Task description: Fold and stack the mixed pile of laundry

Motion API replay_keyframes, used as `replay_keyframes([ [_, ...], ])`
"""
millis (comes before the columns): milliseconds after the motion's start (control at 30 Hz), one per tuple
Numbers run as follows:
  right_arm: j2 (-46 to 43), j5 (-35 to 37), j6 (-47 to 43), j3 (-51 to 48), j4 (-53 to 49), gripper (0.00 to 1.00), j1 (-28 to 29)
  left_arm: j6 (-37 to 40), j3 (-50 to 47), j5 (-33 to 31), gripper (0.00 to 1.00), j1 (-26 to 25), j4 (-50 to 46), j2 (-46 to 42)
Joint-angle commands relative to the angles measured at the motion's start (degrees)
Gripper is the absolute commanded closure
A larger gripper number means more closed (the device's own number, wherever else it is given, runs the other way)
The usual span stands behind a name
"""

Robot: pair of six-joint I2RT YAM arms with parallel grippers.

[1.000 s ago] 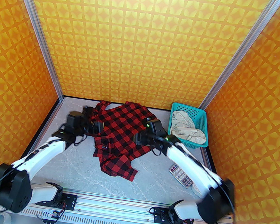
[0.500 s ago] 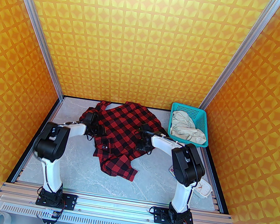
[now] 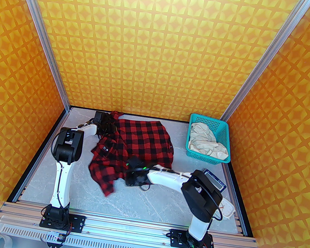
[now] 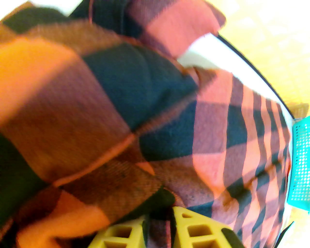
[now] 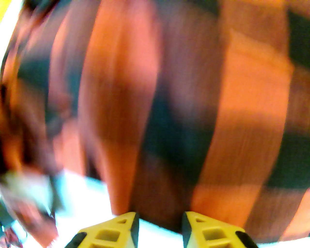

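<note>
Buffalo-check shirt (image 3: 141,138) at centre of the top view, clenched at its upper-left edge by the left gripper (image 4: 158,219), with the right gripper open at its lower edge; uneven pull from this 1 grip could slip fabric free, bunching it.

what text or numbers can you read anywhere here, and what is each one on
White lettering on the red-and-black check shirt: there, but too small to read.
Markings around the display of the calculator: too small to read, and the right arm covers its keys.
No text can be quoted as it reads; the wrist views are too blurred to show any.
</note>
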Motion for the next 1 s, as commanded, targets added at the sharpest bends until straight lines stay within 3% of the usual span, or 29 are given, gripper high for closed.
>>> replay_keyframes([
  [0,-2.1,2.0,1.5,2.8,-5.6,0.59,-0.5,2.2,3.6,2.2,0.74,0.5,-4.8,1.3],
  [67,-5.9,3.6,0.4,1.8,-7.8,0.57,-2.3,3.6,2.8,2.6,0.69,0.5,-5.5,-2.0],
  [200,-16.7,4.7,-1.1,-4.8,-11.4,0.53,-9.4,6.2,-4.5,2.4,0.39,0.8,-7.4,-14.5],
  [267,-21.9,4.6,-2.1,-8.7,-13.0,0.50,-14.0,6.5,-11.6,1.4,0.31,0.9,-7.1,-22.3],
  [467,-32.0,-3.2,-2.5,-20.6,-11.0,0.36,-30.0,2.8,-38.0,-6.1,0.20,1.3,-10.2,-43.7],
  [700,-27.8,-9.2,-1.0,-24.3,-3.8,0.35,-37.8,-1.2,-58.6,-11.3,0.11,4.8,-16.4,-61.1],
  [967,-17.7,-8.8,-2.0,-21.9,3.2,0.44,-42.3,-6.3,-67.8,-9.1,0.06,5.8,-18.7,-67.9],
])
